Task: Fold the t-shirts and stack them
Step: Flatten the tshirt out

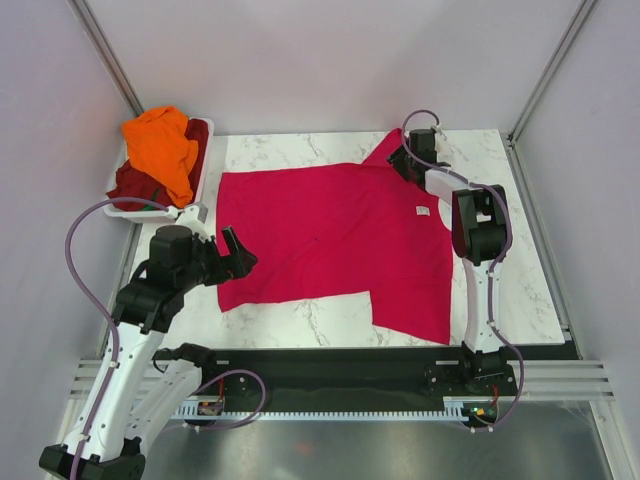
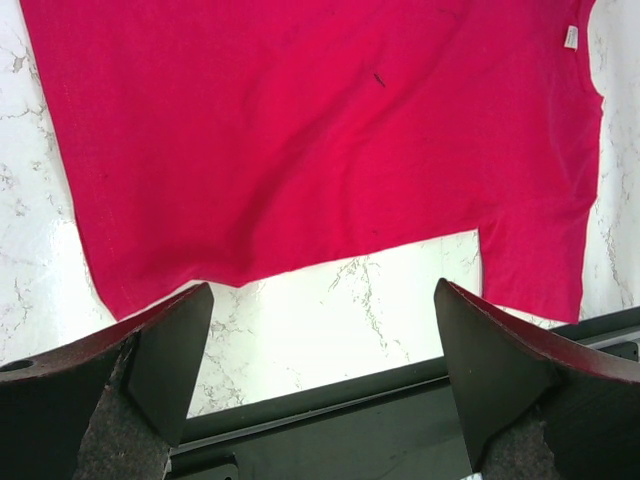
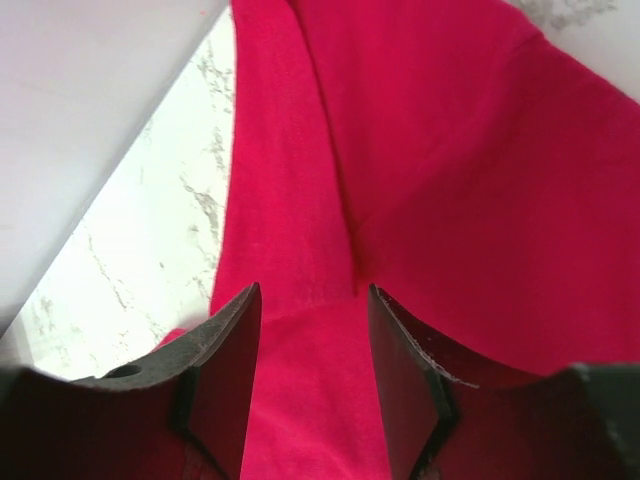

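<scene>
The crimson-pink t-shirt (image 1: 330, 235) lies spread flat on the marble table, its small white neck label (image 1: 423, 211) towards the right. My left gripper (image 1: 240, 258) is open and empty, hovering at the shirt's near left hem corner. In the left wrist view the gripper (image 2: 322, 290) is over bare marble just below the hem of the shirt (image 2: 320, 130). My right gripper (image 1: 400, 160) is at the far right sleeve. In the right wrist view it (image 3: 312, 292) is open, its jaws either side of a fold of the shirt (image 3: 450, 180). The orange shirt (image 1: 160, 145) and the maroon shirt (image 1: 130, 185) lie heaped in the basket.
The white plastic basket (image 1: 192, 208) stands at the table's far left corner. A black rail (image 1: 350, 362) runs along the near edge and also shows in the left wrist view (image 2: 350, 420). Grey walls and metal posts enclose the table.
</scene>
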You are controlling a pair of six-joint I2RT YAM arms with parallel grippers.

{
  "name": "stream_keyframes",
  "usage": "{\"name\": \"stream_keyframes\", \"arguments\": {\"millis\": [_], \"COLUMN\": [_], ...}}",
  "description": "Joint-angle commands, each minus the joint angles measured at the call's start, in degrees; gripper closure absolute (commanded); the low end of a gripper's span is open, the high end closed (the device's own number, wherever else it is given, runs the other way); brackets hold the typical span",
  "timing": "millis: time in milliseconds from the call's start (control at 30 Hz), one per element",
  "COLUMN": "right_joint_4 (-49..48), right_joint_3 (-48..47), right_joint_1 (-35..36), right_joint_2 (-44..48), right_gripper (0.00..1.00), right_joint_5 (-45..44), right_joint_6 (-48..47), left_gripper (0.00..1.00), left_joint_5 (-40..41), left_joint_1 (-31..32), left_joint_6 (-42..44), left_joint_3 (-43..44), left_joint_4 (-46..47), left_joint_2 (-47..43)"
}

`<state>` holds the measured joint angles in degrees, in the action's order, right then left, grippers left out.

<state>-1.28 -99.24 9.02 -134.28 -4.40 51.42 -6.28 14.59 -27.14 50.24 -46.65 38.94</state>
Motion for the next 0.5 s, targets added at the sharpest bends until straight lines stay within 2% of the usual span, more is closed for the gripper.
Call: {"name": "stream_keyframes", "arguments": {"millis": [0,233,467], "right_joint_4": [-0.48,0.75,0.75], "right_joint_3": [-3.67,-6.23,-2.98], "right_joint_1": [0.65,0.65,0.65], "right_joint_2": [-0.90,-2.92,-0.72], "right_gripper": [0.46,0.49,0.52], "right_joint_5": [1.06,0.98,-1.13], "right_joint_6": [0.53,0.61,0.00], "left_gripper": [0.00,0.00,0.00], "left_joint_5": [0.66,0.75,0.66], "left_joint_1": [-0.18,-0.53,-0.61], "left_joint_6": [-0.02,0.06,-0.02], "left_joint_3": [-0.40,-0.40,-0.40], "left_joint_4": [0.69,0.77,0.86], "left_joint_2": [-0.53,-0.71,-0.79]}}
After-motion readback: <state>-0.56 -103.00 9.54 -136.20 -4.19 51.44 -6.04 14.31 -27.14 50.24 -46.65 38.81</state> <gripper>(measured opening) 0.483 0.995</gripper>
